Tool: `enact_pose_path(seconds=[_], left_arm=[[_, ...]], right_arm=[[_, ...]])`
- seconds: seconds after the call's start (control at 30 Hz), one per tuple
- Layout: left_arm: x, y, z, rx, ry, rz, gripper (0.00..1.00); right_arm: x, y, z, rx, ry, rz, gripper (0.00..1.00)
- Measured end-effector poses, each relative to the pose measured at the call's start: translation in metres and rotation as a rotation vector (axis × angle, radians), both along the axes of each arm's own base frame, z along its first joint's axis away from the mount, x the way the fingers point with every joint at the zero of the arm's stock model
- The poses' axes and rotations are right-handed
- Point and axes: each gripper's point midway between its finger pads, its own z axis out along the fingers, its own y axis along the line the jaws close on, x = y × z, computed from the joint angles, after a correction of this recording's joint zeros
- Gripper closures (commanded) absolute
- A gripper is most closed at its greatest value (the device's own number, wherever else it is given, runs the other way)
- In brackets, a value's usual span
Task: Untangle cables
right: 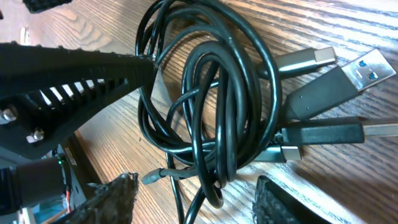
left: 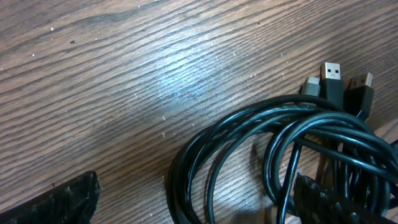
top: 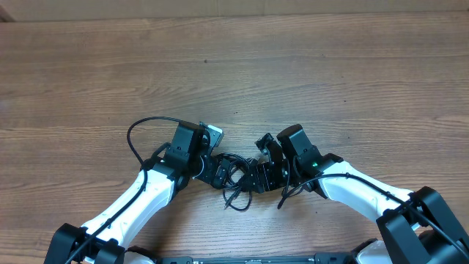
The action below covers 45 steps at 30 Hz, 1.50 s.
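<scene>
Two arms meet low on the counter [top: 234,66], with the cables [top: 236,174] between them as one small black tangled coil lying flat on the wood. The left gripper [top: 217,170] comes at the coil from its left and the right gripper [top: 258,176] from its right. Both are right at the bundle in the overhead view, but contact can't be read from there. A loose strand loops out of the coil toward the robot's base. In the left wrist view the left gripper [left: 193,205] has its jaws wide. One textured pad sits at lower left, clear of everything, and the other at lower right under the loops. The cables [left: 273,143] fill the lower right, overlapping rings with three plug ends [left: 333,78] sticking up past the top of the coil, at least one a silver-tipped USB-A. Nothing is gripped there. In the right wrist view the right gripper [right: 199,202] has its jaws partly apart, straddling the near end of the cables [right: 211,106]. There is a gap on both sides and no clamp visible. A ribbed black finger [right: 81,68] enters from the left, and its tip touches the coil's upper-left edge. Four plugs [right: 348,74] fan out to the right of the coil, one a USB-A with a blue insert and the rest silver-tipped. The strands cross and wrap around each other mid-coil, so the bundle is not separated.
</scene>
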Motion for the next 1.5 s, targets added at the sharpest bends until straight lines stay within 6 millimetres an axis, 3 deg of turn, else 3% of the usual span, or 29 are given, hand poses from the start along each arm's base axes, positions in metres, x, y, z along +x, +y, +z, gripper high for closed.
enact_pose_path(seconds=[0.8,1.0,1.07,1.13,1.2,1.5], left_arm=[[0.006,-0.003,0.004,-0.016,-0.03,-0.001,0.0],[0.006,-0.003,0.004,-0.016,-0.03,-0.002,0.0],[0.006,-0.003,0.004,-0.016,-0.029,-0.001,0.0],[0.006,-0.003,0.004,-0.016,-0.029,-0.001,0.0],[0.006,-0.003,0.004,-0.015,-0.029,-0.001,0.0],[0.002,-0.005,0.003,-0.026,-0.012,-0.01,0.0]], right_arm=[[0.008,-0.004,-0.01,-0.043,-0.025,-0.025,0.45],[0.008,0.001,-0.025,-0.05,-0.009,-0.012,0.54],[0.008,0.003,-0.025,-0.048,-0.007,-0.009,0.64],[0.007,0.003,-0.028,-0.052,0.003,-0.008,0.89],[0.006,0.003,-0.028,-0.05,0.01,-0.007,0.96],[0.006,0.004,-0.028,-0.047,0.009,-0.006,0.96]])
